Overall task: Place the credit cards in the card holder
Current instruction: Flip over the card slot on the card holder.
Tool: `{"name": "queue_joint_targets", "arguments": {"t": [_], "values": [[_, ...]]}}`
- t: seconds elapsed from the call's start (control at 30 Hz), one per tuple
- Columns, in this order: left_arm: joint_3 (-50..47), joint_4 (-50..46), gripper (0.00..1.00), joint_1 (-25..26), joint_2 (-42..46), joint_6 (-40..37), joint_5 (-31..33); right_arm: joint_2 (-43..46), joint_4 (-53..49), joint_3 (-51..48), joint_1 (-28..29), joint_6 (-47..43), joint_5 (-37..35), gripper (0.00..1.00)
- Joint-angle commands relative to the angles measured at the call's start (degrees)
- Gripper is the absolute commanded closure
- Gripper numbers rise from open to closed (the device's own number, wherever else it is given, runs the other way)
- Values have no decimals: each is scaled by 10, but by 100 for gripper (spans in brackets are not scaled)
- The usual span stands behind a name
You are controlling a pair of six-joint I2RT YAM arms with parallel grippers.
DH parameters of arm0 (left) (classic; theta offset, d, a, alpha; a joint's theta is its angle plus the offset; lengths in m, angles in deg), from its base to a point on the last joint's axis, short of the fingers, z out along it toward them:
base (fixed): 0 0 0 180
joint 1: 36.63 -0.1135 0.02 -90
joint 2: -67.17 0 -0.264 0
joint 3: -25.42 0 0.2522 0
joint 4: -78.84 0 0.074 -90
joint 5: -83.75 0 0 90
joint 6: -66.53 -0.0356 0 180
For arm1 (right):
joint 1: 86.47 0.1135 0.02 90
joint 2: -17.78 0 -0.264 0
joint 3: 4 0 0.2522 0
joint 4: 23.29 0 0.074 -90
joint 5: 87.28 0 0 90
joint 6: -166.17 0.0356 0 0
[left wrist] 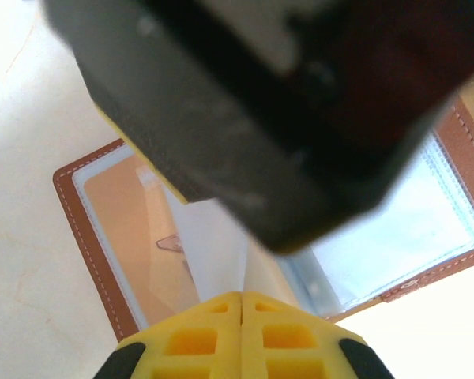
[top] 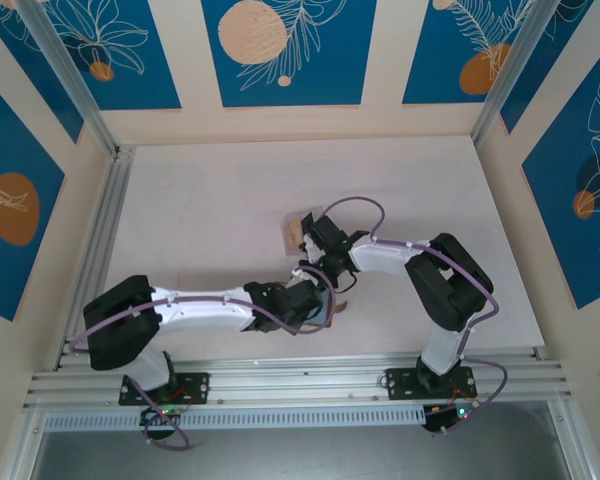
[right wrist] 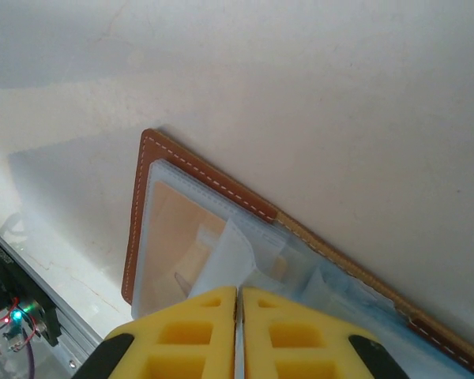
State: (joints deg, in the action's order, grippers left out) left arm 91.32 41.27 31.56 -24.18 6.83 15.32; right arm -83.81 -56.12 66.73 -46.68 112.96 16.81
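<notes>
Your left gripper (left wrist: pixel 241 300) is pinched shut on a clear sleeve (left wrist: pixel 213 245) of the open card holder (left wrist: pixel 67 204) at its fingertips. Your right gripper (right wrist: pixel 238 294) grips one likewise.

Brown stitched leather card holder (right wrist: pixel 205 174), clear glossy plastic sleeves (left wrist: pixel 395 229); table (right wrist: pixel 340 95) matt, smooth.

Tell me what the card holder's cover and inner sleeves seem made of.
Card holder cover: brown leather or imitation, matte, pale stitching along its edge. Inner sleeves: clear flexible plastic, slightly glossy; a tan card shows through one.
</notes>
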Motion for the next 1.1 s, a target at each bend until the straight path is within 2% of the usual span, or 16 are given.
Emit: {"name": "queue_joint_targets", "arguments": {"t": [0.0,0.17,0.33,0.47,0.67,0.93,1.07], "values": [[8,-62,100,2,-31,21,15,27,-28,32,-1,-23,29,86],[18,-63,100,2,-42,31,3,38,-43,51,-5,-41,33,76],[25,-62,100,2,-47,32,-10,89,-38,55,-29,-35,11,55],[38,-62,100,2,-52,28,-22,134,-33,29,-56,-12,-26,49],[56,-51,100,2,-66,35,-48,187,-35,-48,-97,17,-65,48],[41,-37,100,-2,-69,78,-68,233,-38,-104,-111,22,-88,46],[25,-4,100,-3,-61,95,-90,230,-31,-115,-104,22,-72,54]]}}
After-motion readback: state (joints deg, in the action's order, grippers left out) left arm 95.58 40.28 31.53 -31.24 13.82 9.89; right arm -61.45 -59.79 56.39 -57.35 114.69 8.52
